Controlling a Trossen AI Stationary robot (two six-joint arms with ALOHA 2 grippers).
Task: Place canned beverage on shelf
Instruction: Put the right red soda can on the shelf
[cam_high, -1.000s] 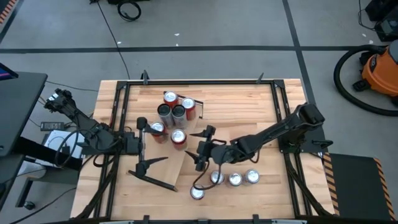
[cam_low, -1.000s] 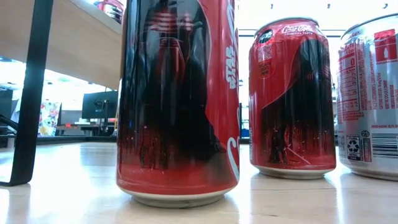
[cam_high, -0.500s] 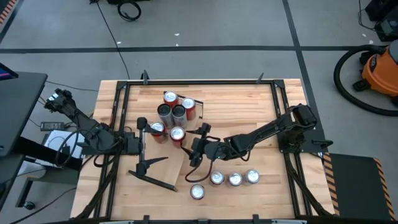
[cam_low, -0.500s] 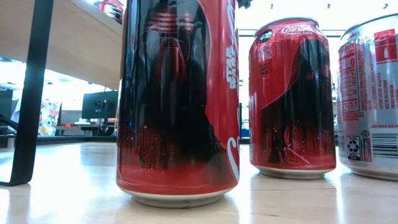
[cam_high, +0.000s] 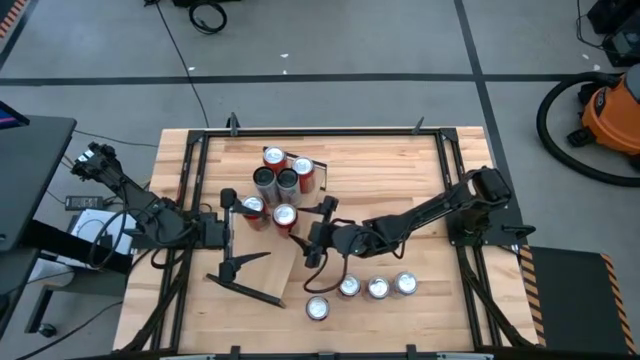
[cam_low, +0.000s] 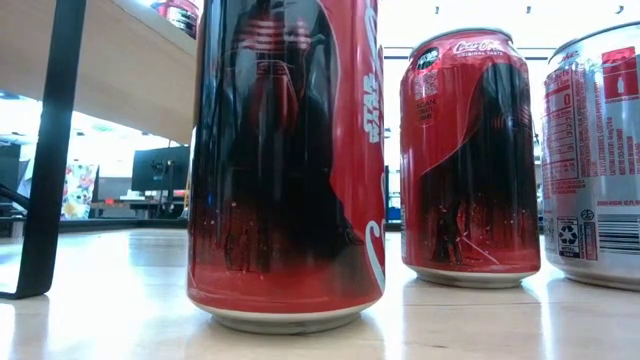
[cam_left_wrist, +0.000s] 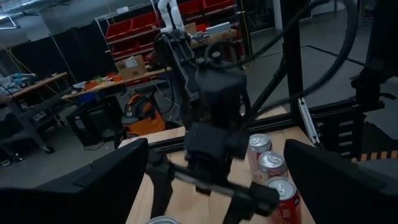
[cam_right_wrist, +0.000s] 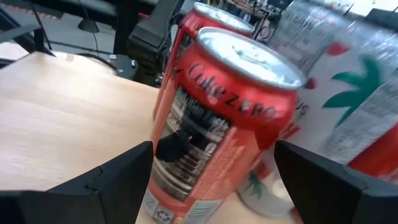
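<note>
Cluster of cans (cam_high: 278, 180) stands mid-surface (cam_high: 380, 165). Row of three cans (cam_high: 377, 287) near front edge, a fourth can (cam_high: 318, 309) left of them. Right claw (cam_high: 311, 232) just beside the cluster.

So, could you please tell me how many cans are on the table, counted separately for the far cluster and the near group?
Far cluster of cans: 6
Near group of cans: 4
Total: 10 cans
</note>
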